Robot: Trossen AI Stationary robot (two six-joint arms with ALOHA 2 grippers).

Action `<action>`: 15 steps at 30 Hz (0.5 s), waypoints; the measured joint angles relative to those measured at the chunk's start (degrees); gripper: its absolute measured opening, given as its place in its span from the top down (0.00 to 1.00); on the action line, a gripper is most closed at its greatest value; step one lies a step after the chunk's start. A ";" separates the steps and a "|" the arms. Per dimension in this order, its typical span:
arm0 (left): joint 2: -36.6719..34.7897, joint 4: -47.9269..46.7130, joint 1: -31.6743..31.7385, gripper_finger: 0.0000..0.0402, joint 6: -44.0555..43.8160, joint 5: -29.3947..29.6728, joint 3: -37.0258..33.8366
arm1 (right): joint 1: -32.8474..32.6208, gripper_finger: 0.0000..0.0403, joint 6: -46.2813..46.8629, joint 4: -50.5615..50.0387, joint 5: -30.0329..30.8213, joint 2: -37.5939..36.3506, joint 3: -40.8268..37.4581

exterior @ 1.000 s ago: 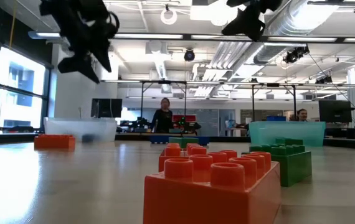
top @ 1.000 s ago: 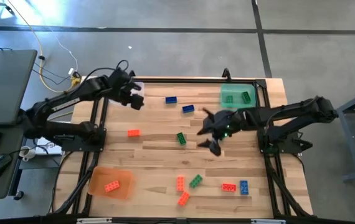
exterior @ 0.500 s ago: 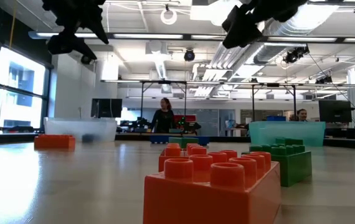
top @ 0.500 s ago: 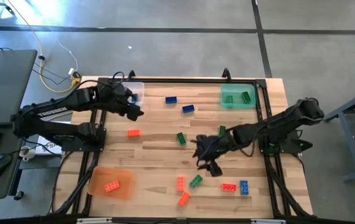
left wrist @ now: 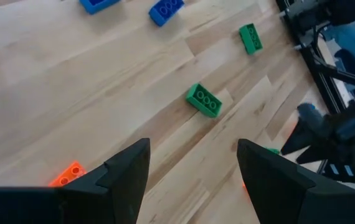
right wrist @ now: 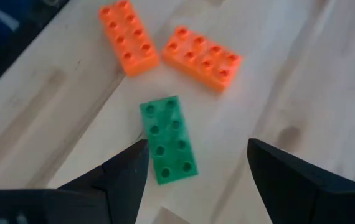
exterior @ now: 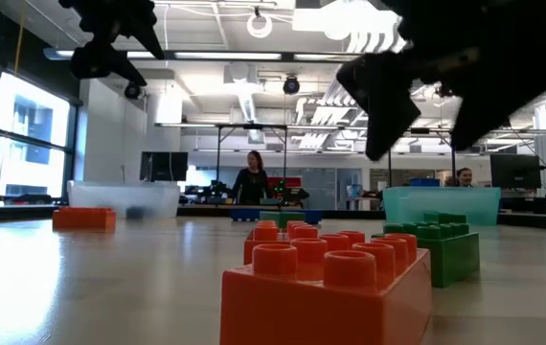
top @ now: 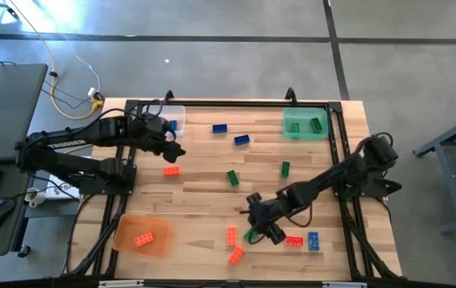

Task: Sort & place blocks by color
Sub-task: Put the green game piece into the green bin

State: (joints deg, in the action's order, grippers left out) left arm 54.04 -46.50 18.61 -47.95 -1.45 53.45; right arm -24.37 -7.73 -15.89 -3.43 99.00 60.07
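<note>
- Over the near middle of the wooden table [top: 204, 184], the right gripper [top: 262, 226] hangs with its fingers apart and empty, just above a green block [right wrist: 168, 140] that lies flat between them in the right wrist view.
- Just beside that green block lie two orange-red blocks [right wrist: 129, 37], close to each other at an angle.
- Near the far left part of the table, the left gripper [top: 172, 149] hovers with its fingers spread and nothing between them, close to an orange-red block [top: 171, 170].
- Two blue blocks [top: 220, 128] lie near the far edge; two more green blocks [top: 233, 178] lie apart at mid-table.
- A red block [top: 294, 240] and a blue block [top: 314, 240] sit side by side near the front right.
- The green tray [top: 304, 124] at the far right holds green blocks, the orange tray [top: 142, 234] at the front left holds one orange-red block, and the clear tray [top: 172, 118] at the far left shows something blue inside.
</note>
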 joint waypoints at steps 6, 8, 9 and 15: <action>0.01 0.00 -0.83 0.43 -0.10 0.85 0.00 | -1.22 0.36 -0.29 3.48 -0.03 4.01 0.00; 0.02 0.02 -0.83 0.43 -0.08 0.85 0.00 | -1.25 0.36 -0.29 4.20 -0.04 4.84 0.00; 0.01 0.00 -0.83 0.43 -0.05 0.85 0.00 | -1.24 0.36 -0.29 4.30 -0.04 5.13 0.00; 0.02 0.00 -0.83 0.43 0.08 1.85 0.00 | -1.23 0.36 -0.28 4.55 -0.90 7.65 0.00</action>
State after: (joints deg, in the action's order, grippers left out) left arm 54.06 -46.50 17.78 -47.86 0.41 53.45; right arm -25.61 -8.01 -11.33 -4.32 106.65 60.07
